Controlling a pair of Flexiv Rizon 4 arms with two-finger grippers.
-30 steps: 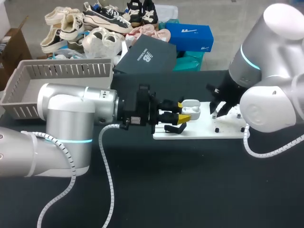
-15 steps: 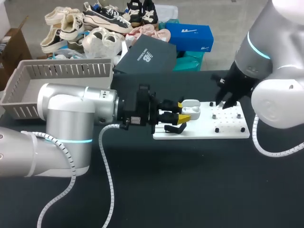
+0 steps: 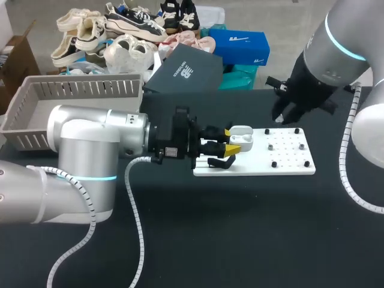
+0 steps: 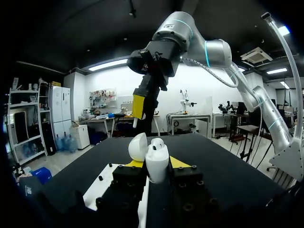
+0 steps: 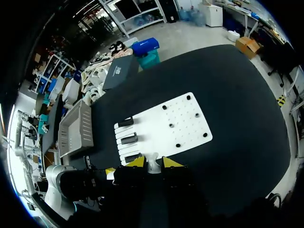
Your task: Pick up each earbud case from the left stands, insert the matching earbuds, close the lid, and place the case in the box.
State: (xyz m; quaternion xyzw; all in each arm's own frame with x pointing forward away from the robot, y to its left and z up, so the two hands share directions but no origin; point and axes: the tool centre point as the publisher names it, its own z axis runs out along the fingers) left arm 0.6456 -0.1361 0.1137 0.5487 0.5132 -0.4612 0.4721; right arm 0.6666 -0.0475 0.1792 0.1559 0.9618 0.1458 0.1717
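Left gripper [image 3: 231, 148] clamps the white case [image 3: 241, 137] from both sides. Case is upright with its lid [image 4: 138, 146] flipped open, and it is held just above the left end of the white board [image 3: 288, 157]. Left wrist view shows the case [image 4: 156, 161] between the yellow tips, lid tilted open to the left side.

Right gripper [image 3: 282, 117] hangs over the board's far right corner, well above it and apart from the case. Its fingers are nearly together on a small white earbud [image 5: 153, 165], seen between the yellow tips in its own wrist view. From the left wrist view this gripper [image 4: 140, 107] sits up ahead of the case, with a thin white bit poking out under one tip.

Board lies flat on the black table [image 3: 240, 240]. Black stands [image 5: 129, 139] line its left end, and a few small black pegs [image 3: 273, 164] dot its right half. Grey slatted box [image 3: 72, 96] sits at the table's far left, behind the left arm [image 3: 90, 156] and well apart from the board.
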